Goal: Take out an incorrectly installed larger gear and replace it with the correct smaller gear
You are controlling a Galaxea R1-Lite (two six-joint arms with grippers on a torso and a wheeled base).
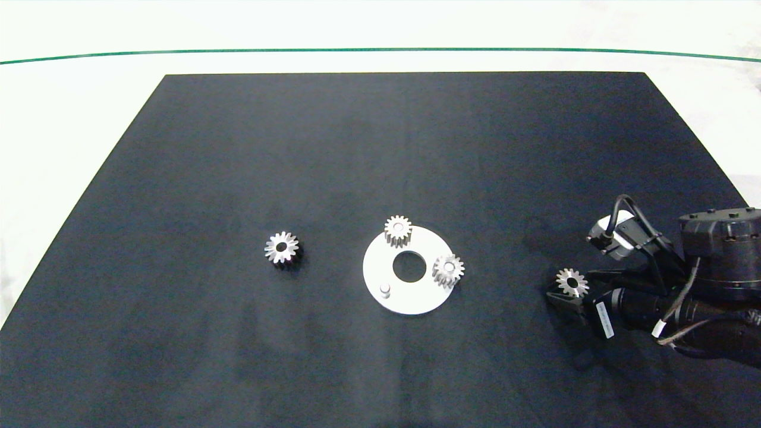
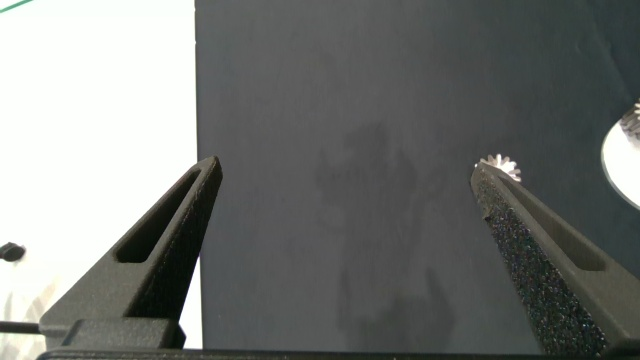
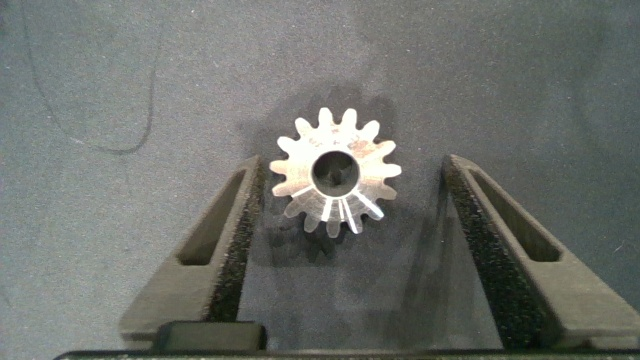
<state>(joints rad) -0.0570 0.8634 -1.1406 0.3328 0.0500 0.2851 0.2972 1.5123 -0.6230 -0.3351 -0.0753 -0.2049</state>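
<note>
Locate the smaller gear (image 1: pixel 572 282) flat on the black mat (image 1: pixel 380 148), bore upward, at the right side of the table (image 1: pixel 380 30), well apart from the round mounting plate (image 1: pixel 410 300).

Note the right end effector (image 3: pixel 355 170) open and lowered around that gear, one finger on each side: one pad just beside the teeth, possibly touching, the other clearly apart. Judged purpose of this straddling pose: to bring the gear between the pads for a pinch across the tooth tips, bore kept vertical for later seating on a peg.

Find the larger gear (image 1: pixel 281 247), recognisable by long pointed teeth, lying flat on the mat left of the plate, off any peg. Treat the removal step as done, judging by the bare peg (image 1: pixel 385 289) on the near-left part of the plate. Observe two seated gears on the plate, one at the far edge (image 1: pixel 398 230) and one at the right edge (image 1: pixel 448 270).

Note the left end effector (image 2: pixel 345 170) open and empty, outside the head view, hovering over the left edge of the mat with the larger gear beyond one fingertip.

Next, as a judgement only: close on the smaller gear, lift, carry left to the bare peg. Expect tilt from off-centre pad contact.
</note>
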